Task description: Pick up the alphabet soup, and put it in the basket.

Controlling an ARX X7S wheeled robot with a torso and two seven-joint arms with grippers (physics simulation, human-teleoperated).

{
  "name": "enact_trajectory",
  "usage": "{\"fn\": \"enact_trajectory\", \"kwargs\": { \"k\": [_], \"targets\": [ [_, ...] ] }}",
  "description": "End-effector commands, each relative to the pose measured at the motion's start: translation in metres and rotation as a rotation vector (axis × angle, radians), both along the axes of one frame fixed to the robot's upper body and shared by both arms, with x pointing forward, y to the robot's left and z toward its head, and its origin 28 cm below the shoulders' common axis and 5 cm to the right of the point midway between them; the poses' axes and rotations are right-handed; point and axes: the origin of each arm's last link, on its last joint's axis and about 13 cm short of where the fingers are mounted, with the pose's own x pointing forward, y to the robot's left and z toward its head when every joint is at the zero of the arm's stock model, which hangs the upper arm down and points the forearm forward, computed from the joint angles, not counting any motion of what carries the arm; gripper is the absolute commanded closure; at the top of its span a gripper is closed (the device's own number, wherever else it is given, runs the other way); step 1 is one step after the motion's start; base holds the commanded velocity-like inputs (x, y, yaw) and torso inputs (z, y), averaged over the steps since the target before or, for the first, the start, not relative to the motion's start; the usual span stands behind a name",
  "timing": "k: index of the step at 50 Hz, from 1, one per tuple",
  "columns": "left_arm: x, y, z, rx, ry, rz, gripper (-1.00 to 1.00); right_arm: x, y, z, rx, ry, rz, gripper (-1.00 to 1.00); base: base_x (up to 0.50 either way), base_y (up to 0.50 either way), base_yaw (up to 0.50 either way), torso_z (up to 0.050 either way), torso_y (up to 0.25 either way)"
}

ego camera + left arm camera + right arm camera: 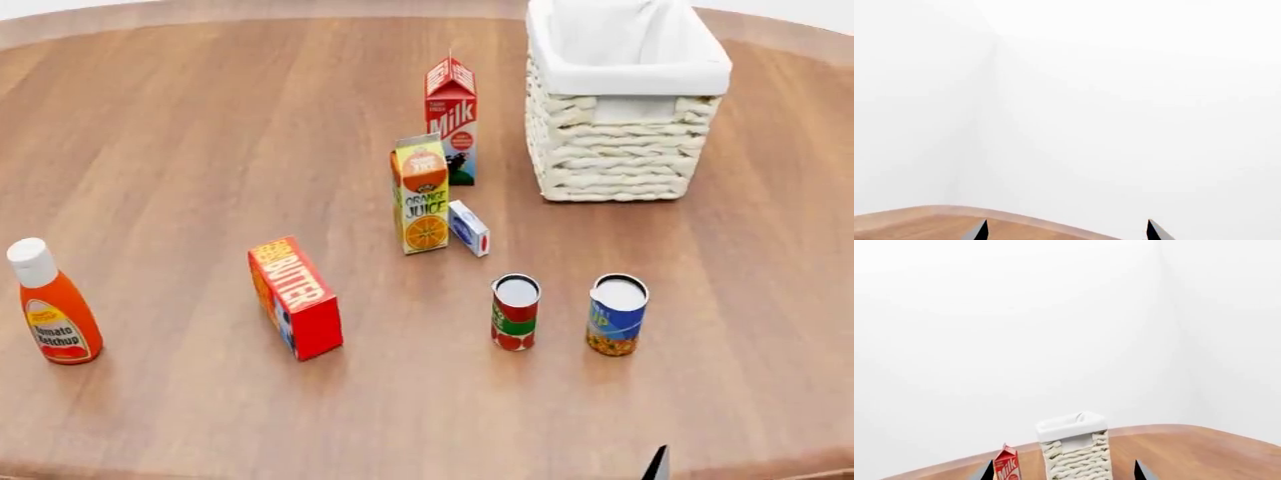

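Alphabet soup (617,315) upright on table (160,150), red-green can (515,312) just beside. Basket (621,105) beyond; milk carton (451,118), juice carton (422,194) near it. Left pincer (1067,231) and right pincer (1064,471) spread, empty.

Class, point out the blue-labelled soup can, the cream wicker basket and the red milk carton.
blue-labelled soup can (617,318), head view, label middle.
cream wicker basket (621,155), head view, woven front wall.
red milk carton (453,118), head view, front face.

Simulated room: bare white walls (1021,315), wooden table (174,150).
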Motion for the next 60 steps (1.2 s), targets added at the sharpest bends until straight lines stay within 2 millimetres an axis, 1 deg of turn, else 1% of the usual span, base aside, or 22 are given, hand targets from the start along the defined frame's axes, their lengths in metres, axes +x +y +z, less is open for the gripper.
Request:
{"fn": "enact_trajectory", "kwargs": {
  "k": [1,34,60],
  "targets": [
    [0.0008,-0.0010,-0.0002,0.003,0.004,-0.002,-1.00,0.0010,-0.0002,-0.0004,0.002,0.009,0.003,-1.00,-0.05,-0.21,0.00,0.000,0.000],
    [0.0015,-0.0016,-0.0014,0.006,0.003,-0.006,-1.00,0.0000,0.0009,0.0004,-0.006,0.003,0.007,-1.00,-0.06,-0.24,0.00,0.000,0.000],
    [0.0000,-0.0020,-0.0005,0.005,-0.002,-0.009,-1.00,-0.0025,0.0018,0.0020,-0.012,-0.008,0.018,-1.00,0.00,-0.16,0.00,0.000,0.000]
  ]
}}
